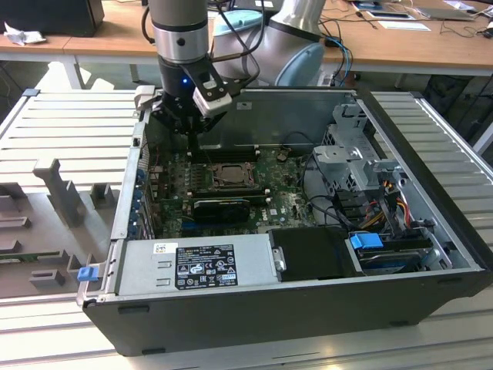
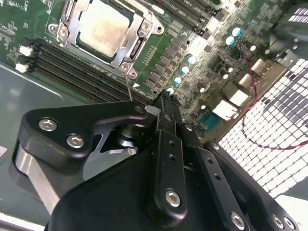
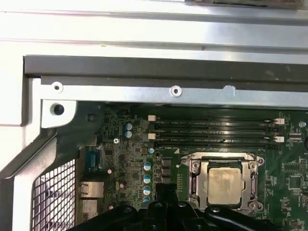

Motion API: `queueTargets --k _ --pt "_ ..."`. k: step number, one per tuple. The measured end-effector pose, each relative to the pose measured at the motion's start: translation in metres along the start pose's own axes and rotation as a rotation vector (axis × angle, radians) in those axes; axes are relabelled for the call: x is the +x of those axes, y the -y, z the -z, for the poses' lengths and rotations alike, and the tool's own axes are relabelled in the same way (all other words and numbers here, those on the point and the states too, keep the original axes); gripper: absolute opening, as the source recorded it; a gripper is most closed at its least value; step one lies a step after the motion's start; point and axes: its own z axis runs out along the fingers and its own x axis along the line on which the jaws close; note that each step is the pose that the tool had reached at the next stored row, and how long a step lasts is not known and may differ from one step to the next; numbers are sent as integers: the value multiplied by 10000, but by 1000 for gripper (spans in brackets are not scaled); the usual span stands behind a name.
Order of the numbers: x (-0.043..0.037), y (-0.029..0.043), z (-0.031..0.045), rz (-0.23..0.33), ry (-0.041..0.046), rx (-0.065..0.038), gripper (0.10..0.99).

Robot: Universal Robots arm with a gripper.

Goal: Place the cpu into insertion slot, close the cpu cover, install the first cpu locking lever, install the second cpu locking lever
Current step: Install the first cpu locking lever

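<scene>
- Inside the socket, the chip lies flat with its pale face up, so placing looks done.
- Over the socket, the cover lies down around the chip, so closing looks done too.
- At one socket corner a thin wire lever stands off the board. Locking seems unfinished.
- Just beside the socket, the gripper has its fingers pressed together at the lever's free end. I cannot tell whether they pinch it.

The cpu, a flat square with a pale beige-silver face, lies level in the insertion slot on the green board, towards the far wall of the case. The cpu cover, a thin silvery frame, lies flat around it, the chip's face showing through its window.
</scene>
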Motion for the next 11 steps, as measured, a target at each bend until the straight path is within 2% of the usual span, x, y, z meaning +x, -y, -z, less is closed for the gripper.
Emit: queueTargets --k 5,11 --pt "3 -140 -66 -1 2 -20 106" --pt "-2 -155 -75 1 0 -21 106"
